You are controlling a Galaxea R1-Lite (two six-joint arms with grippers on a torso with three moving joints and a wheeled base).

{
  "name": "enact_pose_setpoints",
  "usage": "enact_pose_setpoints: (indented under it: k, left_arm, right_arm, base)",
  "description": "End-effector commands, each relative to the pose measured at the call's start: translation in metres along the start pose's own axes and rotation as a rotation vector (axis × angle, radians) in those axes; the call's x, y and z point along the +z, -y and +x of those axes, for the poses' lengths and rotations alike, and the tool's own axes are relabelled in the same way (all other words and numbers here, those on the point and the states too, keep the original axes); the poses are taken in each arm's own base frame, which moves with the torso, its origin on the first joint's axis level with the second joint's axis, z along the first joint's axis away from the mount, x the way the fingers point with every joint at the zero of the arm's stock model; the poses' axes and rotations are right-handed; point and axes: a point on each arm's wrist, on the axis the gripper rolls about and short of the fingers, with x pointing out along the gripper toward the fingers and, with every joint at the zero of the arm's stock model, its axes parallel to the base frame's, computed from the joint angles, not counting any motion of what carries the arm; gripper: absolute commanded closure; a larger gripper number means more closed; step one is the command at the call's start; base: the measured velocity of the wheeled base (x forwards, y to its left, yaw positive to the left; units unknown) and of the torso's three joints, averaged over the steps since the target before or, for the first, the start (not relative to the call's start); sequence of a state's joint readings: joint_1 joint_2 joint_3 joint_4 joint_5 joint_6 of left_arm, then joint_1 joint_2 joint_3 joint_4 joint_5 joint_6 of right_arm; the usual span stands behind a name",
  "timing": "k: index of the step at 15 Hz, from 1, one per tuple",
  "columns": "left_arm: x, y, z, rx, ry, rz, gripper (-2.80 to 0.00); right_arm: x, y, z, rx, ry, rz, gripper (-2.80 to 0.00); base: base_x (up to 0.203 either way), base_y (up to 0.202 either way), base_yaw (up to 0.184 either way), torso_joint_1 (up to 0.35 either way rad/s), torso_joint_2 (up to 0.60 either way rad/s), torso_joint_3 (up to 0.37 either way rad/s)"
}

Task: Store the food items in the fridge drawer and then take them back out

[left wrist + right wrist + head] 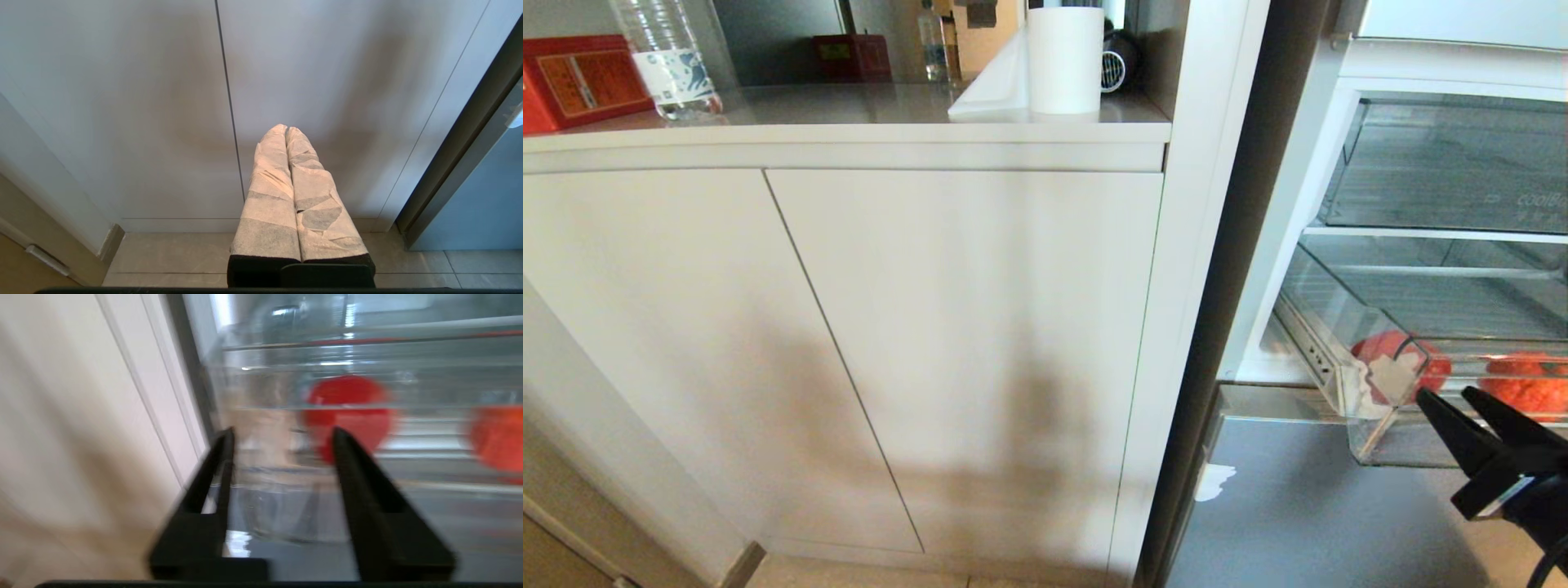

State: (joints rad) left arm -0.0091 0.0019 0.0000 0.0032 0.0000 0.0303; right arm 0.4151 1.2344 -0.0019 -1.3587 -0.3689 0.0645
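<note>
The fridge drawer (1372, 433) is pulled out at the right, a clear bin with a whitish patch on its front corner. Two orange-red food items lie inside it, one (1429, 367) behind that corner and one (1531, 384) further right. My right gripper (1447, 395) hangs just in front of the drawer's front wall, open and holding nothing. In the right wrist view the right gripper (282, 431) points at the drawer wall (278, 490), with one food item (347, 412) beyond its fingers and the other (496, 437) off to the side. My left gripper (286, 129), wrapped in white, is shut and empty, facing the cabinet.
White cabinet doors (964, 343) fill the left, under a counter holding a water bottle (670, 57), a red box (576, 82) and a paper roll (1064, 57). A shorter clear bin (1454, 171) sits above the drawer. A grey lower fridge front (1307, 506) lies below it.
</note>
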Motion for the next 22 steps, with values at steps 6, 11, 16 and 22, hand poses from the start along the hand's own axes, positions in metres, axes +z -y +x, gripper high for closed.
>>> enact_pose_setpoints:
  k: [6,11,16,22]
  left_arm:
    - [0.000,0.000,0.000,0.000,-0.001,0.000,0.00]
    - [0.000,0.000,0.000,0.000,-0.001,0.000,0.00]
    - [0.000,0.000,0.000,0.000,-0.001,0.000,0.00]
    - [0.000,0.000,0.000,0.000,-0.001,0.000,0.00]
  right_arm:
    - [0.038,0.024,-0.067,0.007,0.074,0.037,-2.80]
    - [0.095,0.036,-0.110,-0.008,-0.038,0.047,0.00]
    - [0.122,0.010,-0.043,-0.039,-0.197,-0.012,0.00]
    - [0.142,-0.018,0.089,-0.162,-0.405,-0.098,0.00]
  base:
    - [0.000,0.000,0.000,0.000,0.00,0.000]
    - [0.000,0.000,0.000,0.000,0.00,0.000]
    - [0.000,0.000,0.000,0.000,0.00,0.000]
    - [0.000,0.000,0.000,0.000,0.00,0.000]
